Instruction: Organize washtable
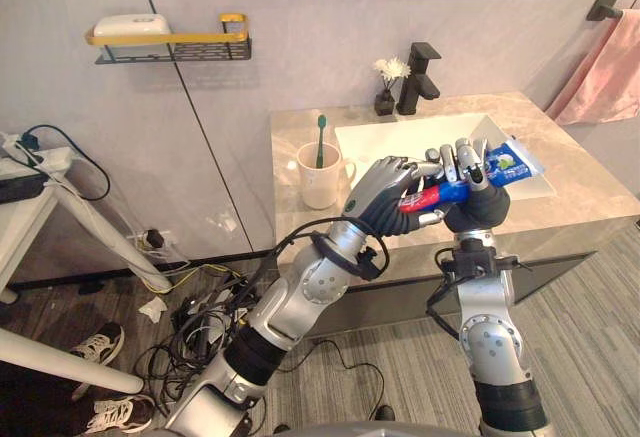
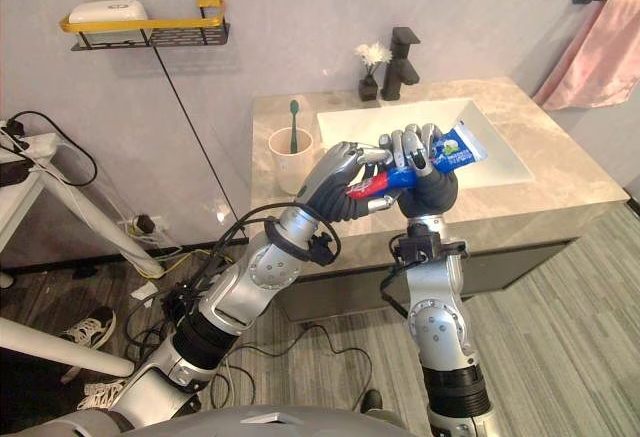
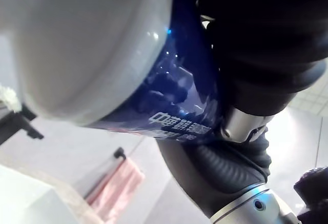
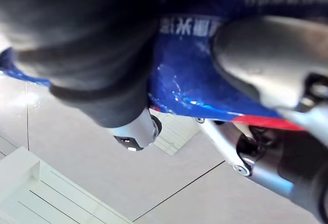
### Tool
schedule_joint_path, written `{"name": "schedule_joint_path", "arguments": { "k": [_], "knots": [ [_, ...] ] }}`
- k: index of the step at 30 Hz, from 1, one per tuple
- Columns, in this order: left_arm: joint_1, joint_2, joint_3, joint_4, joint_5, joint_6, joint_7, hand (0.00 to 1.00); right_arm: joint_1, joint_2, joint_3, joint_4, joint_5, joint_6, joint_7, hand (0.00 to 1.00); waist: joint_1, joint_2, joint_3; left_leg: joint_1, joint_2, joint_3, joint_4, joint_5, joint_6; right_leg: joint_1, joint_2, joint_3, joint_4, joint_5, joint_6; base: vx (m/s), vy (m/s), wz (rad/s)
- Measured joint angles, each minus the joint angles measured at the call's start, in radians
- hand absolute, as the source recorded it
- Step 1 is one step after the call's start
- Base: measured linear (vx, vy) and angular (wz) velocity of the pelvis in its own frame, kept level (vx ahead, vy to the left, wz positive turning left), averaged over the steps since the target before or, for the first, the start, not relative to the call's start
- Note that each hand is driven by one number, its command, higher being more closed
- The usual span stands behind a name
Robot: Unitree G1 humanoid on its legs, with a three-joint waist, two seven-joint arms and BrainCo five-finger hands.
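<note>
Marble washtable (image 1: 585, 197), grey wall (image 1: 300, 47); left hand (image 1: 383, 195), right hand (image 1: 476, 207) curled round toothpaste tube (image 1: 506, 165).

cup (image 1: 320, 179) with toothbrush (image 1: 321, 137) blocks counter (image 1: 290, 145) left; faucet (image 1: 418, 79), vase (image 1: 385, 100) crowd back; basin (image 1: 380, 144) open.

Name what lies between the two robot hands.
A toothpaste tube, both the left robot hand and right robot hand curled round it; left eye view.

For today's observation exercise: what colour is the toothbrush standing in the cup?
Green. The toothbrush in the cup shows best in the left eye view.
</note>
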Motion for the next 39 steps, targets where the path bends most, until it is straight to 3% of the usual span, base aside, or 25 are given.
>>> {"name": "schedule_joint_path", "arguments": {
  "k": [17, 25, 39],
  "knots": [
    [0.000, -0.026, 0.048, 0.011, -0.004, 0.048, 0.071, 0.00, 0.012, 0.048, -0.001, 0.003, 0.007, -0.079, -0.064, 1.00, 0.000, 0.007, 0.011, 0.001, -0.001, -0.003, -0.001, 0.000, 0.000, 0.003, -0.001, -0.004, 0.000, -0.001, 0.000, 0.00, 0.000, 0.00],
    [0.000, -0.026, 0.101, 0.010, -0.005, 0.062, 0.097, 0.00, 0.012, 0.049, -0.067, 0.006, 0.027, -0.106, -0.079, 1.00, 0.000, 0.007, 0.011, 0.001, -0.001, -0.006, -0.001, 0.000, 0.000, 0.004, -0.002, -0.006, 0.000, -0.001, 0.001, 0.00, 0.000, 0.00],
    [0.272, 0.041, 0.450, -0.251, -0.044, 0.071, 0.151, 0.00, 0.038, 0.047, -0.257, 0.023, 0.041, -0.169, -0.124, 1.00, 0.006, 0.007, 0.011, 0.005, -0.001, -0.017, -0.001, 0.000, 0.000, 0.014, -0.004, -0.021, 0.000, -0.006, -0.001, 0.00, 0.000, 0.02]
  ]
}}
